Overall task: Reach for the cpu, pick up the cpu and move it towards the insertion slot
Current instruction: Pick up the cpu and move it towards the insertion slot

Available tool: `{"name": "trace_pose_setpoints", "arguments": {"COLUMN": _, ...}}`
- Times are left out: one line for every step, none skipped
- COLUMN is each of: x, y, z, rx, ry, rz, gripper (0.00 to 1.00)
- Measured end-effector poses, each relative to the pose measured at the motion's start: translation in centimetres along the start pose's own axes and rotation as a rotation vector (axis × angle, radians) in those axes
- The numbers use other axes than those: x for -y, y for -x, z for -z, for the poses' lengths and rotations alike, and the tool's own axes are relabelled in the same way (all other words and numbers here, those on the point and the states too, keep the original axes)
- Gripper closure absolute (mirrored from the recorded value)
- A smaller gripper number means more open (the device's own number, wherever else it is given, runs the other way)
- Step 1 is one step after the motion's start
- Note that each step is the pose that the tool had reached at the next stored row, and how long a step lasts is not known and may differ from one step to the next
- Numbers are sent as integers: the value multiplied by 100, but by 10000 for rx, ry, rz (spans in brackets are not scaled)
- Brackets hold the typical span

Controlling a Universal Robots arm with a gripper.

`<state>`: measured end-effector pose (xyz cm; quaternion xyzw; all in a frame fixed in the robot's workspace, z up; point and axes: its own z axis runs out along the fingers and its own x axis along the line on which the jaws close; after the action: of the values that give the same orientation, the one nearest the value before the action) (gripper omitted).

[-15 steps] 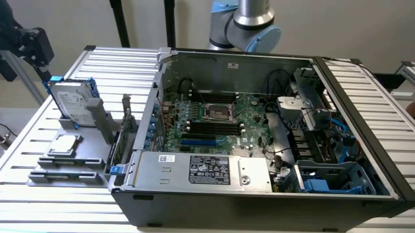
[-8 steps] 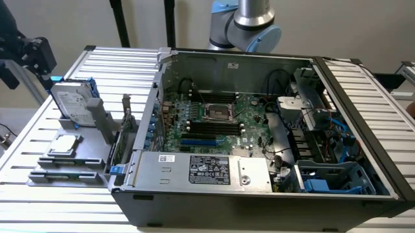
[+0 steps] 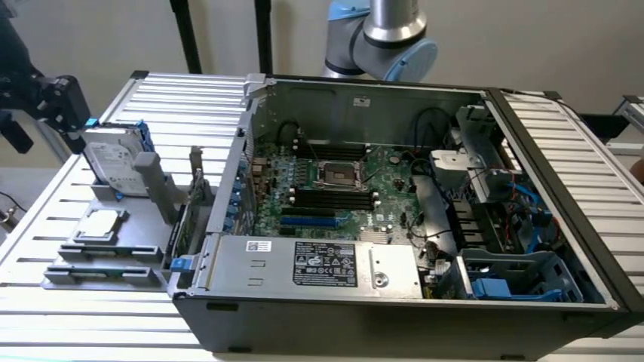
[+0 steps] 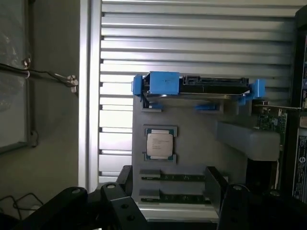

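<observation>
- Judging the cpu [image 4: 159, 144] by its look, treat it as light, stiff and fragile: a thin flat chip with a smooth metal top that will likely slip under a loose grip.
- Take it by two opposite pale edges, not by the top. The underside is probably delicate, so I would keep it level and squeeze gently.
- Your gripper [image 4: 168, 175] is spread wide and holds nothing. Its dark fingers [image 4: 125, 173] stand well apart in the wrist view.
- The cpu lies flat, metal face up, in its own recess on the grey holder [image 4: 196, 153]. In the exterior view it sits at [image 3: 98, 225], outside the case [image 3: 403, 313], off to that view's left.
- Relative to the tool, the cpu is beyond the fingertips and well apart from them, not touched. Two memory sticks [image 4: 172, 177] lie on the holder between the fingertips and the chip. The chip sits only a little to one side of the middle of the gap, so you are not quite centred over it.
- Past the cpu, the hard drive [image 4: 199, 88] in its blue frame stands on edge, leaving little room on that side.
- The slot [image 3: 337, 175] is inside the case on the motherboard, far from the cpu, with the case wall between them.
</observation>
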<state>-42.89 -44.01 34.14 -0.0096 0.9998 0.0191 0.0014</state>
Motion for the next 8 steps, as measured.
{"name": "trace_pose_setpoints", "arguments": {"x": 13, "y": 2, "z": -17, "rx": 0, "ry": 0, "rz": 0, "gripper": 29}}
{"name": "trace_pose_setpoints", "arguments": {"x": 27, "y": 4, "z": -37, "rx": 2, "ry": 1, "rz": 0, "gripper": 29}}
{"name": "trace_pose_setpoints", "arguments": {"x": 38, "y": 5, "z": -54, "rx": 1, "ry": 1, "rz": 0, "gripper": 29}}
{"name": "trace_pose_setpoints", "arguments": {"x": 45, "y": 7, "z": -72, "rx": 0, "ry": 0, "rz": 0, "gripper": 29}}
{"name": "trace_pose_setpoints", "arguments": {"x": 51, "y": 8, "z": -90, "rx": 0, "ry": 0, "rz": 0, "gripper": 29}}
{"name": "trace_pose_setpoints", "arguments": {"x": 56, "y": 10, "z": -107, "rx": 0, "ry": 0, "rz": 0, "gripper": 29}}
{"name": "trace_pose_setpoints", "arguments": {"x": 59, "y": 10, "z": -126, "rx": 1, "ry": 0, "rz": 0, "gripper": 29}}
{"name": "trace_pose_setpoints", "arguments": {"x": 60, "y": 11, "z": -144, "rx": 1, "ry": 1, "rz": -1, "gripper": 29}}
